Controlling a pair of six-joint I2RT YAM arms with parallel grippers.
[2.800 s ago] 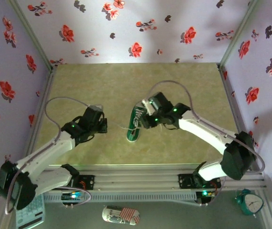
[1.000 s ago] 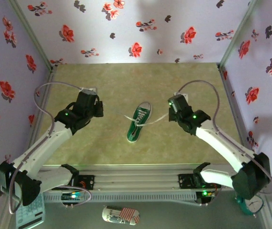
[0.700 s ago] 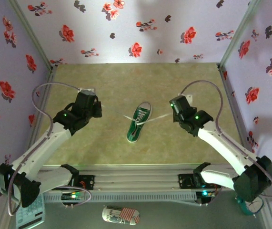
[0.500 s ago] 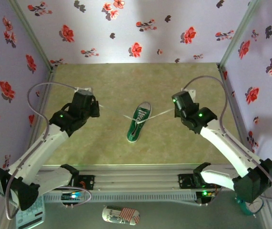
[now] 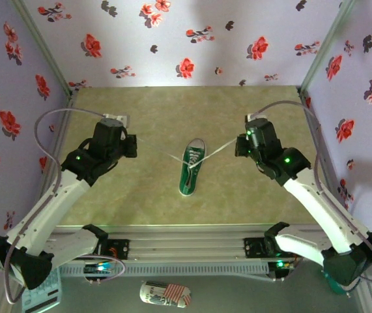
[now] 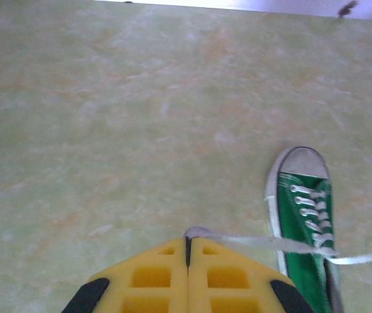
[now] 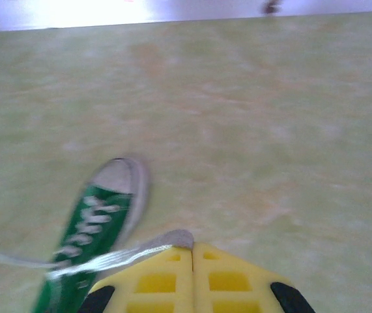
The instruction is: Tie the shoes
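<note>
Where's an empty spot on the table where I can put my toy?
Two bare patches of table: the far part, between the flowered back wall and the sneaker toe, and the near part, between its heel and the metal rail. The middle is crowded: both laces stretch from the sneaker to the shut left gripper and right gripper.

Quick headcount of the bench

One green sneaker (image 5: 192, 168) with two white lace strands coming off it (left strand (image 5: 163, 154), right strand (image 5: 221, 150)). Two robot arms (left arm (image 5: 52, 205), right arm (image 5: 316, 208)), so two grippers: left gripper (image 5: 132, 145) and right gripper (image 5: 240, 147), each with two yellow fingers (image 6: 153, 279). Plus one striped patterned oblong thing (image 5: 165, 294) and one calculator.
</note>
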